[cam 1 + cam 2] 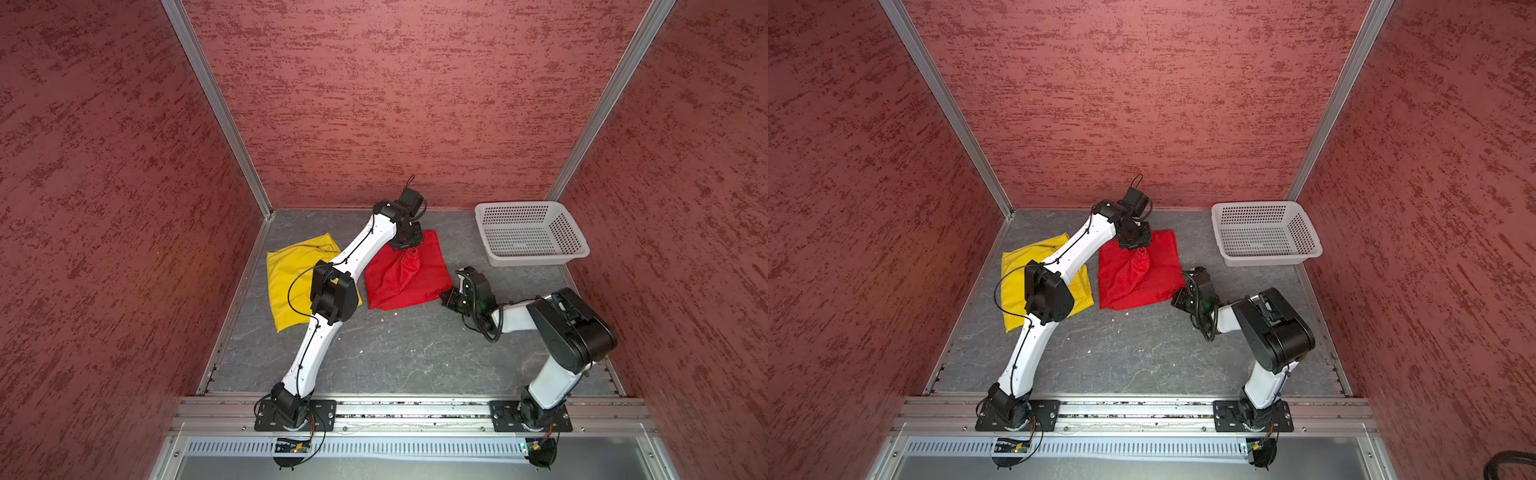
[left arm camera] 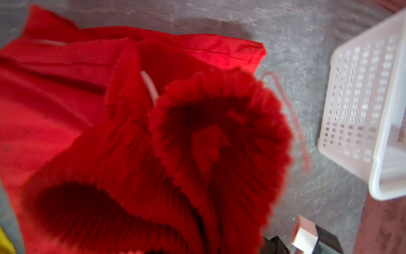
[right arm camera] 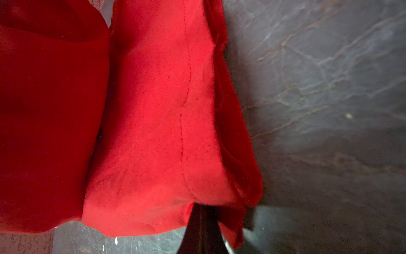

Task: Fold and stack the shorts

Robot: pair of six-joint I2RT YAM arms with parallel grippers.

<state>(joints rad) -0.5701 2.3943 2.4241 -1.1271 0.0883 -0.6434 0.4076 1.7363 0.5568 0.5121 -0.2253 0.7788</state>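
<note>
The red shorts [image 1: 415,282] [image 1: 1142,286] lie mid-table in both top views. Their gathered elastic waistband [image 2: 219,132] is bunched up into a peak under my left gripper [image 1: 409,248] [image 1: 1138,248]. In the left wrist view the blurred waistband fills the lower middle and hides the jaws; a pale drawstring [image 2: 150,85] shows outside it. My right gripper [image 1: 445,297] [image 3: 201,209] is shut on the red shorts' [image 3: 153,132] near right hem corner, low on the table. The yellow shorts [image 1: 291,270] [image 1: 1017,270] lie flat to the left, partly under my left arm.
A white perforated basket [image 1: 536,259] [image 1: 1266,259] [image 2: 362,99] stands at the back right, close to the red shorts. Red textured walls close in the grey table on three sides. Open tabletop lies in front of both pairs of shorts.
</note>
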